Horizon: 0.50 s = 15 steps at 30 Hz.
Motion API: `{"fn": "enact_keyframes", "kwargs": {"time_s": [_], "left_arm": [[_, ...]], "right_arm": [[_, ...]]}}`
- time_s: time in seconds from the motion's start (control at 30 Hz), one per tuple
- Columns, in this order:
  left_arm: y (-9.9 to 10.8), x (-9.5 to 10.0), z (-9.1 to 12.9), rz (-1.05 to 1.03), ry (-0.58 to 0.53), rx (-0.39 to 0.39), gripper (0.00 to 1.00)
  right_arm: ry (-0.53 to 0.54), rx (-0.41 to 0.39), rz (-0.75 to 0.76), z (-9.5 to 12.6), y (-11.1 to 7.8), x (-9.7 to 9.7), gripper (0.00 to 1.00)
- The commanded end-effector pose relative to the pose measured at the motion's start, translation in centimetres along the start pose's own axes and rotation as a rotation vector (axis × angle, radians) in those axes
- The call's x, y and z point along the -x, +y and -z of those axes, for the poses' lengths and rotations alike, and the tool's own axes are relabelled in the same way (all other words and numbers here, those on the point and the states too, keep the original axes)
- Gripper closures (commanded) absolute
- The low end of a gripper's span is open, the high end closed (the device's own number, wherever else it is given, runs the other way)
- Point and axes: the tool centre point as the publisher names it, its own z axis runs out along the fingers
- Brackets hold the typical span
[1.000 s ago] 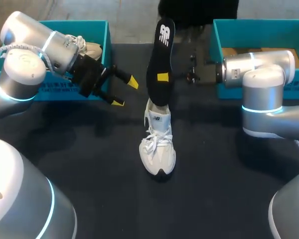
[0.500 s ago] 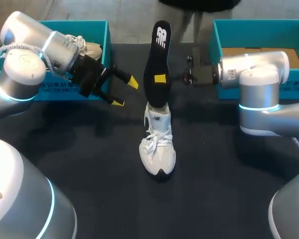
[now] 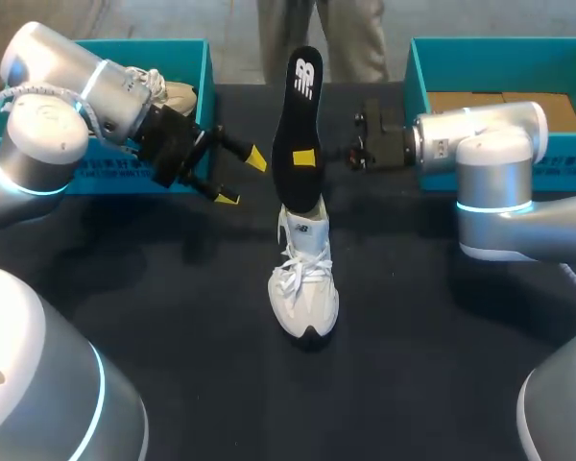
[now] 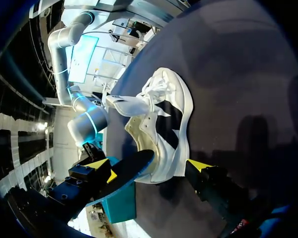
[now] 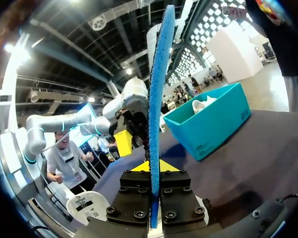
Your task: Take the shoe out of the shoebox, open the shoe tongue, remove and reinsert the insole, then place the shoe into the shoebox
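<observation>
While the R gripper (image 5: 150, 167) pinches the insole (image 3: 302, 106) upright over the shoe (image 3: 304, 288), the L gripper (image 3: 242, 179) hangs spread open.

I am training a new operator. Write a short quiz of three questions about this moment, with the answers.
1. True or false: the right gripper is shut on the insole.
2. The white shoe: A hangs from a gripper; B stands on the table; C lies upside down.
3. Fill in: the fingers of the left gripper are ____ and hold nothing.

Key: 1 true; 2 B; 3 open.
</observation>
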Motion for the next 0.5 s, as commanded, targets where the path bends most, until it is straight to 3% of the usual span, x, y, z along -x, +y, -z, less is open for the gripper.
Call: {"fn": "enact_keyframes", "kwargs": {"time_s": [0.03, 0.5], "left_arm": [[0.0, 0.0, -0.1, -0.001, 0.001, 0.003, 0.0], [0.0, 0.0, -0.1, -0.001, 0.001, 0.003, 0.0]], "right_arm": [[-0.003, -0.008, -0.002, 0.2, 0.0, -0.2, 1.0], [-0.001, -0.039, -0.01, 0.4, -1.0, 0.0, 1.0]]}}
